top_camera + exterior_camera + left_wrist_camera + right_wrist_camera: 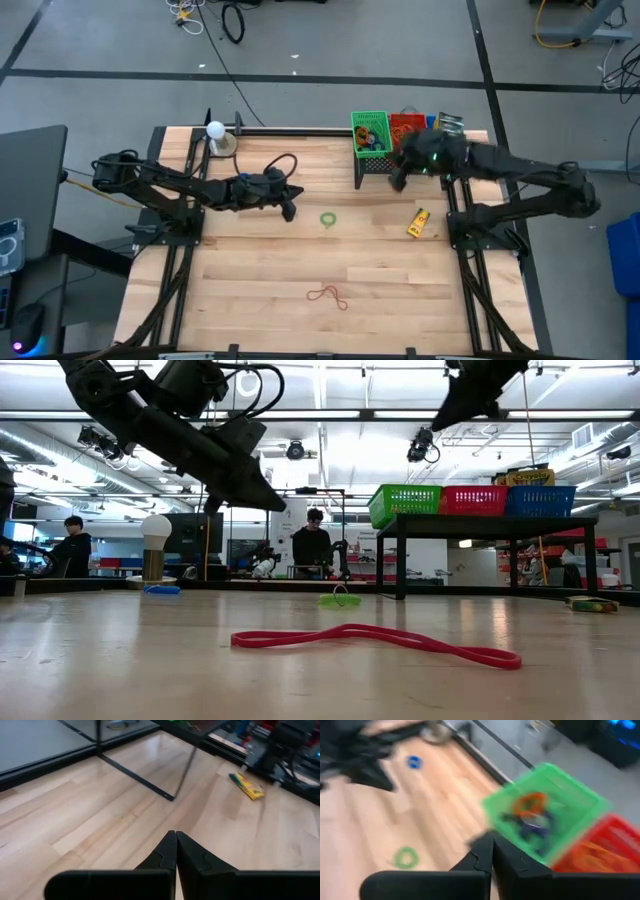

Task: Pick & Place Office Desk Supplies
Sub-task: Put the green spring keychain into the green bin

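A red rubber band (328,295) lies on the table near its front edge and shows close up in the low view (370,640). A green ring (328,219) lies flat at the middle, and a yellow crayon box (417,222) lies to its right. A small blue ring (413,761) lies at the far left. My left gripper (291,212) hovers shut left of the green ring, its fingertips (176,842) together with nothing between them. My right gripper (396,183) is shut and empty (493,845), up in the air beside the green basket (370,133), which holds orange and dark loops (532,810).
Green, red (472,500) and blue (540,500) baskets stand in a row on a black raised stand (480,520) at the far right. A white ball on a round base (216,135) stands at the far left. Bare wood lies between the green ring and the red band.
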You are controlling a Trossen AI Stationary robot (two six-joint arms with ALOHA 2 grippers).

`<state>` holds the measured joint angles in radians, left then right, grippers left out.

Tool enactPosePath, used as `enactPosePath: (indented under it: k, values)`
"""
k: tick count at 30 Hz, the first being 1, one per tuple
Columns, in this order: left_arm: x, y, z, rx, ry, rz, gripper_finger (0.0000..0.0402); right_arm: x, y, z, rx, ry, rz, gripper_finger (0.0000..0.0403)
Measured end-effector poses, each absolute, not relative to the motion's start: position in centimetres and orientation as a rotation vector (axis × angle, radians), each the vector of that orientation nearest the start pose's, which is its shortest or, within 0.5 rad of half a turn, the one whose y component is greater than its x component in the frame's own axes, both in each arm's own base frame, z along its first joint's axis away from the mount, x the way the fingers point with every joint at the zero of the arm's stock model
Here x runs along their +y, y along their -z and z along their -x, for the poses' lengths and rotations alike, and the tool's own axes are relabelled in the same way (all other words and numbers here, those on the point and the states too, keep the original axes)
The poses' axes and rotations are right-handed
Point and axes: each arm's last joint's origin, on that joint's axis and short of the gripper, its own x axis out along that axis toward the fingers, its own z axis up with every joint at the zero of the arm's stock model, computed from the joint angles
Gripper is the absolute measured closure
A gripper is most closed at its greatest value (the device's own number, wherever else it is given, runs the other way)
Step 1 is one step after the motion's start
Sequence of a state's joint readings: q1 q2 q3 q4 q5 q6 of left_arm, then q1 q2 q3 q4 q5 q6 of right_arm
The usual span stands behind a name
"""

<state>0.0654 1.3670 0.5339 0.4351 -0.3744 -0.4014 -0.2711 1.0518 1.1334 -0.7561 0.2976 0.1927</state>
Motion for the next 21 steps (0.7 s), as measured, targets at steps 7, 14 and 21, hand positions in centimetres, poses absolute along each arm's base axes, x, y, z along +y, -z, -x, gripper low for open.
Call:
enactPosePath:
  k: [7, 14, 21]
  values:
    - [2.5, -18.4, -26.3, 0.355, -0.435, 0.372, 0.0381, -0.8, -30.5, -21.9, 0.528, 0.385, -0.192, 0.0395]
    - [1.3, -17.4, -28.7, 0.492, -0.379, 0.419, 0.0339, 2.2, -27.6, -21.4, 0.536, 0.419, -0.253, 0.0393]
    - [0.6, -15.0, -32.6, 0.579, -0.381, 0.449, 0.0296, 2.7, -26.0, -21.1, 0.562, 0.428, -0.300, 0.0392]
